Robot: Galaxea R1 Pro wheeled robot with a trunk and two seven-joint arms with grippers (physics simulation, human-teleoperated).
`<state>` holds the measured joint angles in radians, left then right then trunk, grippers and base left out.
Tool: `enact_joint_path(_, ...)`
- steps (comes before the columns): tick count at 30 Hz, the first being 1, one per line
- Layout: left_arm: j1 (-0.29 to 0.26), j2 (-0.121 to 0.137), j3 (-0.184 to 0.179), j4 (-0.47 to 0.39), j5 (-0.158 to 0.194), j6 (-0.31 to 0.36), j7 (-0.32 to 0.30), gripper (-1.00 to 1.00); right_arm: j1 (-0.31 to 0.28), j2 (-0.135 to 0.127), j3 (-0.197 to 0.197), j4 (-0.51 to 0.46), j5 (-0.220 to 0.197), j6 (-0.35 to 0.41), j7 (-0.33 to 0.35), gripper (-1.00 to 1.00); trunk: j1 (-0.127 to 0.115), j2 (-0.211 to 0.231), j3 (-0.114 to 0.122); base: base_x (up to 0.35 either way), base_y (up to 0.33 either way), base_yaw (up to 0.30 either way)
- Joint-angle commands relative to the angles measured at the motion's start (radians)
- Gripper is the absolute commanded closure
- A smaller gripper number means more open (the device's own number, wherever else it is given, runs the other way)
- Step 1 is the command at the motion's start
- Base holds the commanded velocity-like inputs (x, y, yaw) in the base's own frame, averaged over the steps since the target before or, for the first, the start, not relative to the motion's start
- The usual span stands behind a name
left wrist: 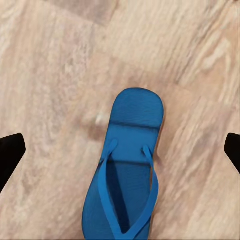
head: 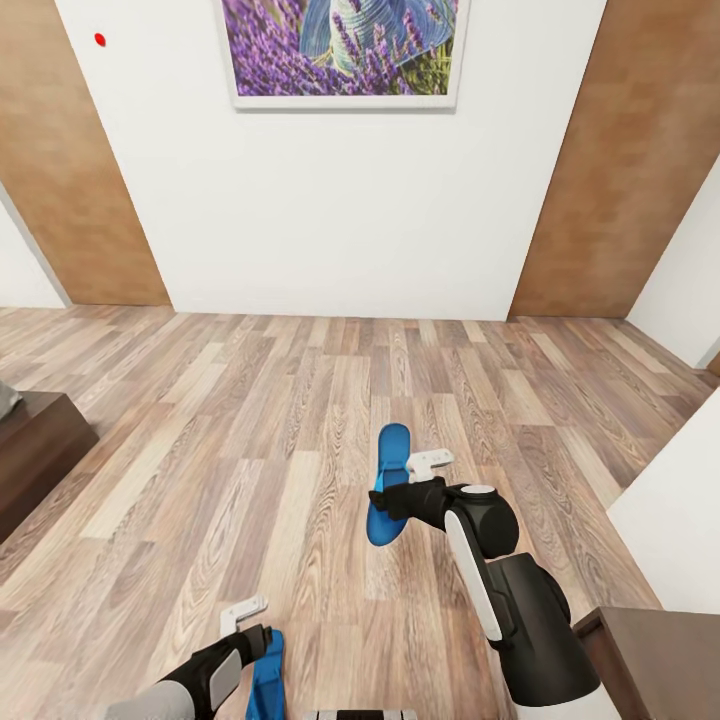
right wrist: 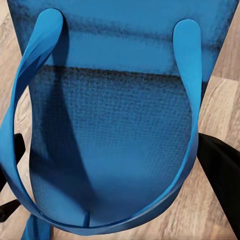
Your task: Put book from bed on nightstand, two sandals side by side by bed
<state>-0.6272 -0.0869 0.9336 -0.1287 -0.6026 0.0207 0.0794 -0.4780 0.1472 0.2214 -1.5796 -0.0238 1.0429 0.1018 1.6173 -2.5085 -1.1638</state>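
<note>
Two bright blue sandals show. One sandal [head: 388, 490] [right wrist: 115, 125] sits between the fingers of my right gripper [head: 415, 482] [right wrist: 115, 170], which is shut on it across its width well above the wood floor. The other sandal [head: 268, 680] [left wrist: 127, 170] lies flat on the planks, strap up. My left gripper [head: 245, 625] [left wrist: 120, 150] hovers above it, open wide, its dark fingertips [left wrist: 10, 155] well apart from the sole. A dark brown frame corner with a grey edge on top, apparently the bed [head: 40, 450], is at the left. The book is out of view.
A white wall [head: 340, 200] with the lavender picture [head: 345, 50] and brown wood panels [head: 60, 170] stands ahead. A white block [head: 680, 520] and a dark wooden cabinet corner [head: 650, 650] stand at the lower right. Wood-plank floor [head: 250, 420] stretches between.
</note>
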Motion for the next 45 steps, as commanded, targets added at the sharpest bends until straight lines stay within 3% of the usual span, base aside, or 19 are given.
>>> enact_joint_path(1,-0.001,-0.001,0.005,-0.002,-0.008,0.002,0.002,-1.0,-0.001,0.0,0.0,-0.001,-0.002,0.004,0.001,1.0,0.0,0.0,-0.001,0.0,0.0,0.0)
enact_joint_path(19,-0.01,-0.001,0.005,-0.003,-0.008,-0.002,0.002,-1.0,-0.001,0.0,0.001,-0.001,-0.001,0.004,0.001,1.0,0.007,-0.004,-0.063,0.0,0.0,0.0)
enact_joint_path(42,-0.011,-0.001,0.005,-0.003,-0.008,-0.006,0.002,-1.0,-0.001,0.001,0.001,-0.005,-0.005,0.004,0.014,1.0,0.007,-0.004,-0.063,0.0,0.0,0.0)
enact_joint_path(45,-0.011,-0.001,0.005,-0.003,-0.008,-0.006,0.002,-1.0,-0.001,0.001,0.001,-0.005,-0.005,0.004,0.024,1.0,0.008,-0.005,-0.074,0.0,0.0,0.0)
